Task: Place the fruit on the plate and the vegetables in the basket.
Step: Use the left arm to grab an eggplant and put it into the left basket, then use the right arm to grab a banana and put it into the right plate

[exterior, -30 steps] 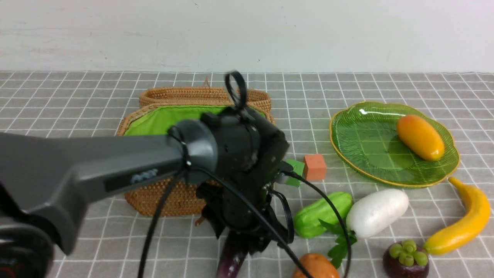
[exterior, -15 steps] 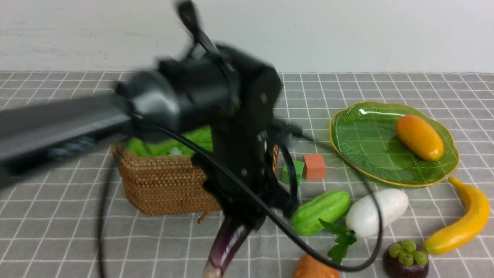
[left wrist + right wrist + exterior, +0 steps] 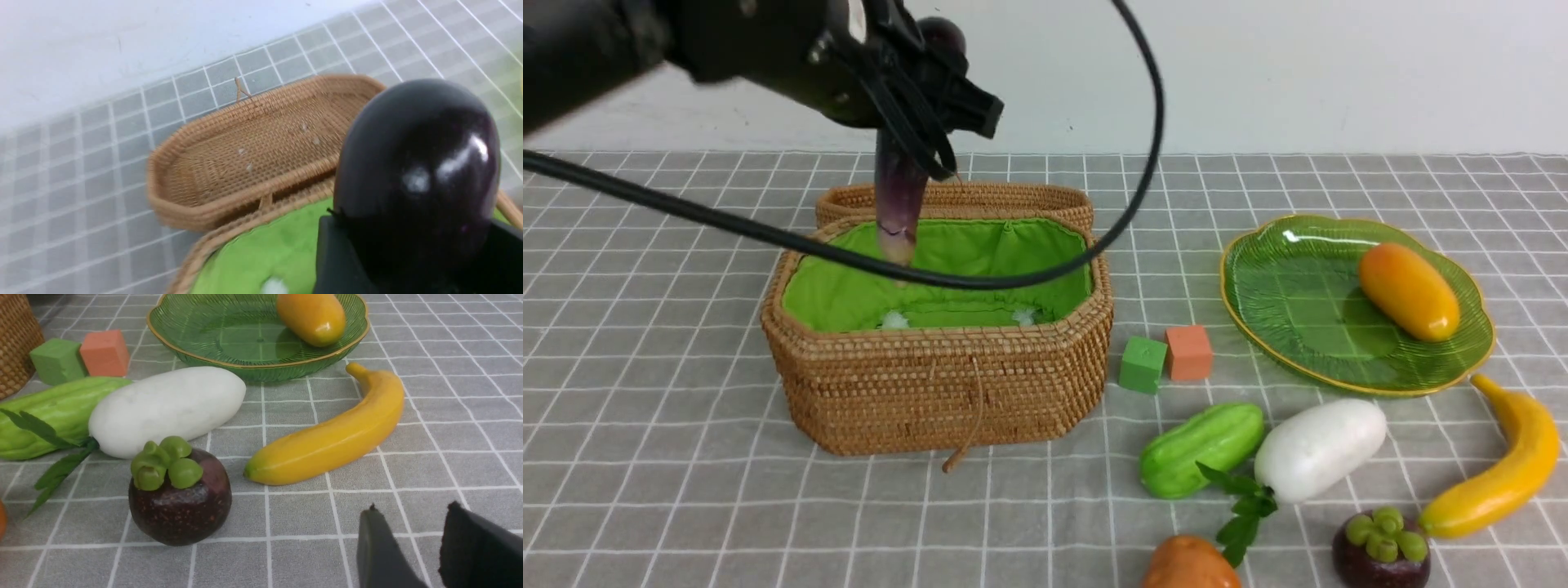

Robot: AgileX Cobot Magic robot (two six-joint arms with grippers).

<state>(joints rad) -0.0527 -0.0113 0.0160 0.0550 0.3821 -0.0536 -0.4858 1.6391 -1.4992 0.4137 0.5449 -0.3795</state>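
From the front, the left hand (image 3: 915, 106) hangs high over the near-left part of the basket (image 3: 939, 392), clamped on the fat end of the eggplant (image 3: 897, 204). The eggplant's long axis runs nearly straight up and down, and its slim, pale tip points down just inside the green lining (image 3: 849, 294). To my eye the drop should go gently: come lower, tip the eggplant over so it lies along the basket's length, then let go, so it neither bounces out nor catches the rim. The left wrist view looks down the rounded dark end gripped between the black jaws, with the open lid (image 3: 253, 155) lying flat behind. In the right wrist view the right hand (image 3: 412, 547) sits low over the tabletop (image 3: 449, 416), fingers parted and empty, near the banana (image 3: 339, 437) and the mangosteen (image 3: 179, 498).
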